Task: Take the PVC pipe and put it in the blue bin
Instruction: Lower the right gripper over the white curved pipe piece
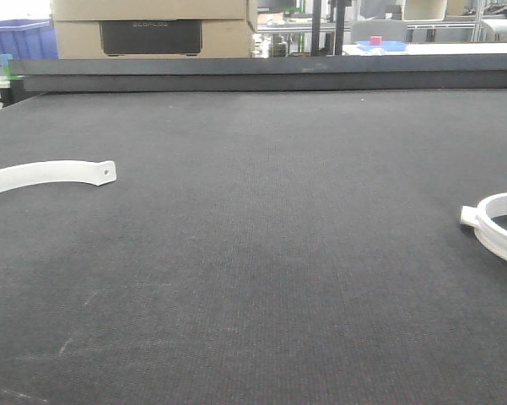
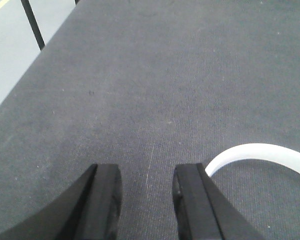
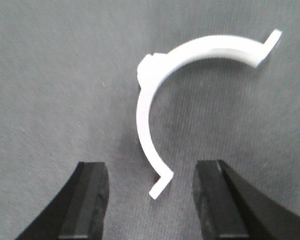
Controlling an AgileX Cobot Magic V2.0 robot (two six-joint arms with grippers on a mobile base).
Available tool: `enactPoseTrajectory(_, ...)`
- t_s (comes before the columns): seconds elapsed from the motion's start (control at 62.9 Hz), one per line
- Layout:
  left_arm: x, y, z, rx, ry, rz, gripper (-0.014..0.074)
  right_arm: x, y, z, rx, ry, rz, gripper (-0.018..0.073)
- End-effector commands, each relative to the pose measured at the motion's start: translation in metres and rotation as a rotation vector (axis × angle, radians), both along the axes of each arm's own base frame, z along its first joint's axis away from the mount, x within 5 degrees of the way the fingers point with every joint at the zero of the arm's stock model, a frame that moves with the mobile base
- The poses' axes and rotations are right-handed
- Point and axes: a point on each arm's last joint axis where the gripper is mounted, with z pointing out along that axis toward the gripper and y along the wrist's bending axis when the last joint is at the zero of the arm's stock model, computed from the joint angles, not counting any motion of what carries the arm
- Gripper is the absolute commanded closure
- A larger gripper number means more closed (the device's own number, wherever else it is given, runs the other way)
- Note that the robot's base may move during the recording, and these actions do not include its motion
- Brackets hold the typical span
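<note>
Two black right fingers (image 3: 90, 200) fill the bottom edge of the right wrist view, spread wide apart and holding nothing. Just ahead of them, a white C-shaped PVC piece (image 3: 147, 115) lies flat on the dark grey bench (image 3: 50, 75). Its near end, a small bent tab, sits roughly midway in the gap between the fingers, level with their tips. From that tab the band runs almost straight away from the camera, then curls over to the right, so the C opens rightward.

In the left wrist view, the left fingers (image 2: 102, 200) are likewise wide open and empty. A second white arc (image 2: 259, 152) lies outside their gap, off to the right, with its near end just beside the right-hand finger.

The front view shows both pieces resting well apart on the bench, one at each side edge of the picture. A blue bin (image 1: 17, 38) stands in the background beyond the bench's far left corner.

Judging from this, the right arm is the better placed. A short move forward and down would set its fingers either side of the band, whereas the left arm would have to shift sideways first.
</note>
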Motion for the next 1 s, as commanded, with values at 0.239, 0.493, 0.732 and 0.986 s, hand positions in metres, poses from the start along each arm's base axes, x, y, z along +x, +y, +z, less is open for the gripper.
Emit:
enactPoseTrajectory(0.239, 0.001, 0.001, 0.003, -0.012, -0.015, 0.009, 0.0393, 0.016, -0.002, -0.008, -0.016, 0.051, 0.023, 0.0284)
enactPoseTrajectory(0.493, 0.002, 0.001, 0.003, -0.011, -0.021, 0.009, 0.0393, 0.033, -0.007, -0.005, -0.070, 0.067, 0.063, 0.0284)
enactPoseTrajectory(0.732, 0.002, 0.001, 0.005, -0.008, -0.038, 0.010, 0.0393, 0.041, 0.002, -0.014, -0.062, 0.124, 0.103, 0.0284)
enactPoseTrajectory(0.986, 0.002, 0.001, 0.005, -0.008, -0.039, 0.010, 0.0393, 0.049, 0.015, -0.021, -0.097, 0.111, 0.165, 0.0284)
